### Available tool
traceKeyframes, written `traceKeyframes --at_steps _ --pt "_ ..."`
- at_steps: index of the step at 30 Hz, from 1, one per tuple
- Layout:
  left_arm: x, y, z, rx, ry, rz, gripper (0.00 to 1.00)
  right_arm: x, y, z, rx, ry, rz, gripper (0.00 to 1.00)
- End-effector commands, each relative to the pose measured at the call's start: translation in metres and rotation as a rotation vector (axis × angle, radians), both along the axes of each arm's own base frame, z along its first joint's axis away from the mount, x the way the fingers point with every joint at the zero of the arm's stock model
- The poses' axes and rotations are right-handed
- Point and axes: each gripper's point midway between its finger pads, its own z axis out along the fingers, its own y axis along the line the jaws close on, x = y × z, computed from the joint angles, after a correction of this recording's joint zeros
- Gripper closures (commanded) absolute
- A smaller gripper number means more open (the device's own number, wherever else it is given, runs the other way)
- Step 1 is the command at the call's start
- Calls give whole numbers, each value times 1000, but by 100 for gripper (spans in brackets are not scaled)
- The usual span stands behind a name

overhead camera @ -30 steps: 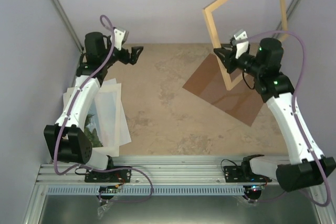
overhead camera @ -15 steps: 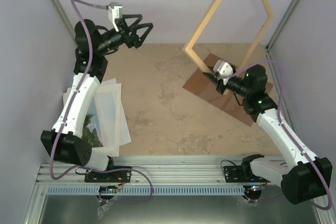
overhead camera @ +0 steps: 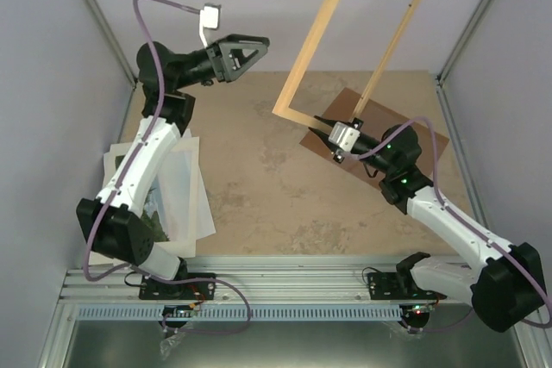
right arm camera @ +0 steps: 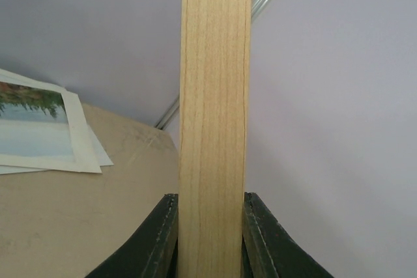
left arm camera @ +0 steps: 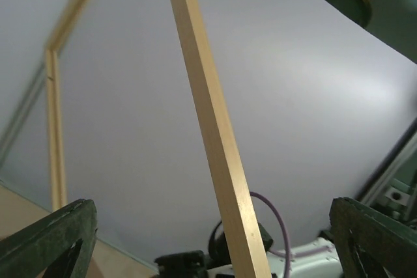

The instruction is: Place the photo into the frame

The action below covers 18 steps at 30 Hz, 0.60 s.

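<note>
Wood frame (overhead camera: 313,36) aloft, clamped in right gripper (overhead camera: 324,125).
Left gripper (overhead camera: 252,49) gapes empty; next, probably, lay the frame flat mid-bench (overhead camera: 259,178).

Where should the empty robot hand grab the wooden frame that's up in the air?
Probably the long left rail of the frame, coming from the left, where the open left gripper faces it. It's thin, bare, and clear of the right gripper pinching the bottom rail.

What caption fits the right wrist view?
Right gripper clamps the frame by one edge; photo lies on the table beyond.
</note>
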Motion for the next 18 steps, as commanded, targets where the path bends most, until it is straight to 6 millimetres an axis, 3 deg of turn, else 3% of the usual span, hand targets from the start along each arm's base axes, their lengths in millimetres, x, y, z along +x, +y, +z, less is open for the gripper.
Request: traceKeyframes --at_steps 1,9,18 --pt "-16 -15 -11 17 72 -169 1 -3 9 44 61 -215 -14 99" --pt "-33 -26 -13 27 93 -240 8 -6 32 40 75 -222 22 99" --pt "-41 -23 -8 14 83 -240 37 -8 51 37 89 -228 27 99"
